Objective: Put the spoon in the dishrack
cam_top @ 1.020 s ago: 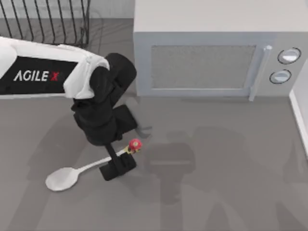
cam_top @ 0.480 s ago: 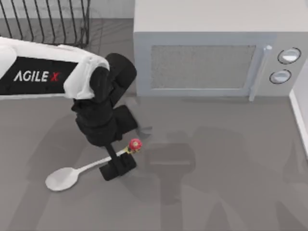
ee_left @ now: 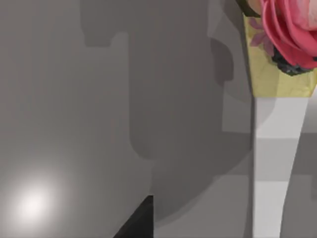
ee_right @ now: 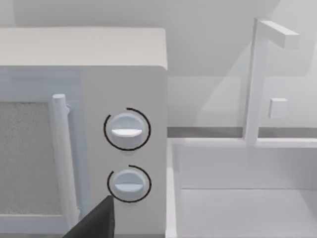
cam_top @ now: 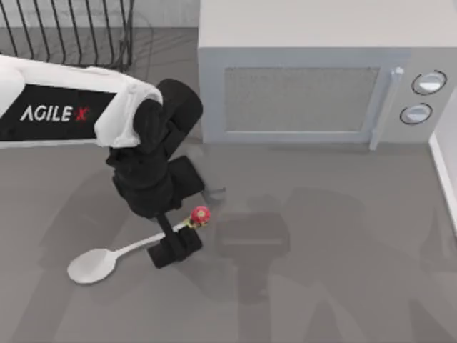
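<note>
The white spoon [cam_top: 93, 265] lies flat on the grey table, its bowl toward the front left and its red knob [cam_top: 201, 214] toward the microwave. In the left wrist view the spoon handle [ee_left: 275, 163] and red knob [ee_left: 292, 29] appear very near. My left gripper [cam_top: 178, 227] is down over the handle close to the knob, open, with one dark finger [cam_top: 175, 248] on the near side of the handle. The black wire dishrack [cam_top: 71, 36] stands at the back left. One dark finger [ee_right: 94, 223] of my right gripper is seen in the right wrist view.
A grey microwave [cam_top: 314, 93] with two dials [ee_right: 127, 130] stands at the back, right of the dishrack. A white basin with an upright frame [ee_right: 247, 198] sits beside it at the far right. Open table lies in front of the microwave.
Almost nothing has moved. The left gripper's near finger has stayed still, and the spoon lies where it was.
</note>
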Controlling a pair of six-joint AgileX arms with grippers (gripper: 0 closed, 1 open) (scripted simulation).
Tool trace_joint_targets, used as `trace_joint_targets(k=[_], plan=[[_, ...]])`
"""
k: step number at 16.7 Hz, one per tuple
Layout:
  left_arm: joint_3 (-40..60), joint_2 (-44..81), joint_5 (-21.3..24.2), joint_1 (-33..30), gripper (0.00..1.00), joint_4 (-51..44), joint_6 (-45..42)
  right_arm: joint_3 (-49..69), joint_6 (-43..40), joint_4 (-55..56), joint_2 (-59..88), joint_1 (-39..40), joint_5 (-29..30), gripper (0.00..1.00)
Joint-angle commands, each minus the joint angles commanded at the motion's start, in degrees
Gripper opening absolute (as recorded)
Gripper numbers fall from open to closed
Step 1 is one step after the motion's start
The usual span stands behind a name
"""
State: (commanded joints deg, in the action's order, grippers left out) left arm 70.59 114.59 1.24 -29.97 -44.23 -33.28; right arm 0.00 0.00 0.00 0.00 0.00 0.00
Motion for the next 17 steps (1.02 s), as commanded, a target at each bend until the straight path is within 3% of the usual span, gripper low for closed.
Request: trace_joint_targets(k=[5, 13, 17], plan=[[6.4, -0.2, 0.0, -0.3, 0.00, -6.6, -0.2, 0.0, 0.0, 0.0, 0.0, 0.0, 0.0, 1.00], [30.7, -4.1, 0.0, -0.5, 0.00, -36.6, 0.2, 0.0, 0.0, 0.0, 0.0, 0.0, 0.0, 1.00], [37.8, -6.2, -0.1, -0.4, 0.00, -44.1, 0.5, 0.0, 0.0, 0.0, 0.0, 0.0, 0.0, 1.00]])
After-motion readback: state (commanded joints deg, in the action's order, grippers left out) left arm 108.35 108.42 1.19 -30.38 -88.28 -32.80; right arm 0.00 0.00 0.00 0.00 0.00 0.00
